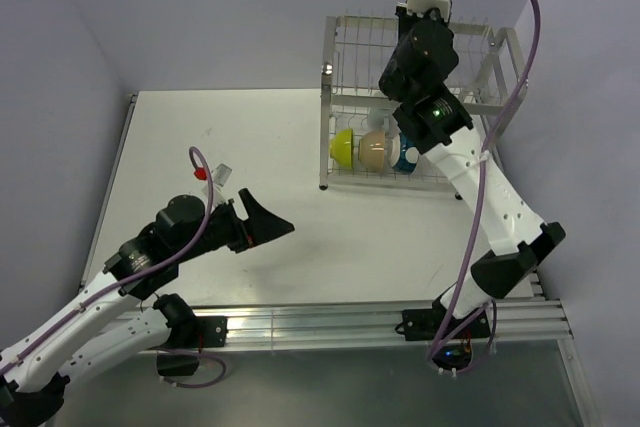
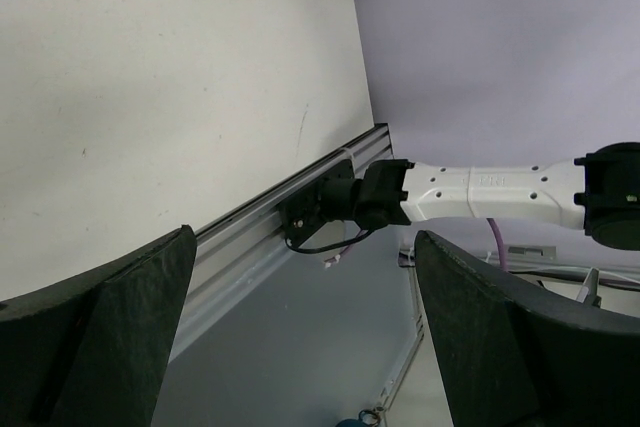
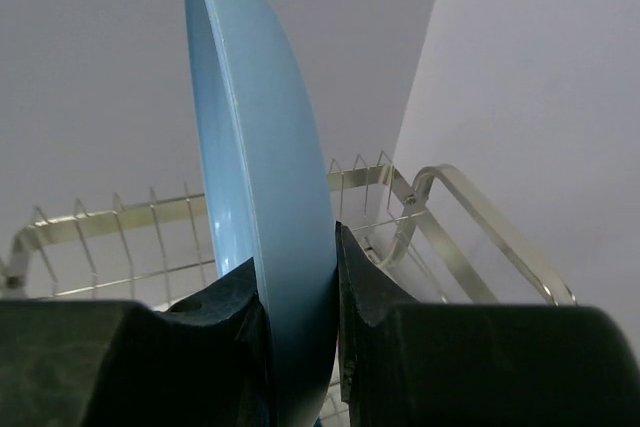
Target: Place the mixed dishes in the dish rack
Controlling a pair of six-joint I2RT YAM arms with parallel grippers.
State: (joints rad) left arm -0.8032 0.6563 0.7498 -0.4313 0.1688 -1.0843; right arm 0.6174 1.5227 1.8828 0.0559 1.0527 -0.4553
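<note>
One plate (image 3: 250,197), the blue one, stands on edge in the right gripper (image 3: 297,275), which pinches its lower rim from both sides. In the right wrist view it fills the centre of the frame, with the rack's (image 3: 470,217) upper wires and tube frame just behind and below it. In the top view only its blue tip shows at the upper right edge, above the rack.

Three bowls, green (image 1: 343,147), cream (image 1: 374,150) and dark (image 1: 407,157), sit side by side on the lower tier. No mug can be made out.

The left gripper (image 1: 262,222) hangs wide and empty over the table (image 1: 200,127), left of centre.

The step in hand looks to be racking the plate. The next move likely calls for lowering it upright, its edge lined up between two prongs, then letting go.
</note>
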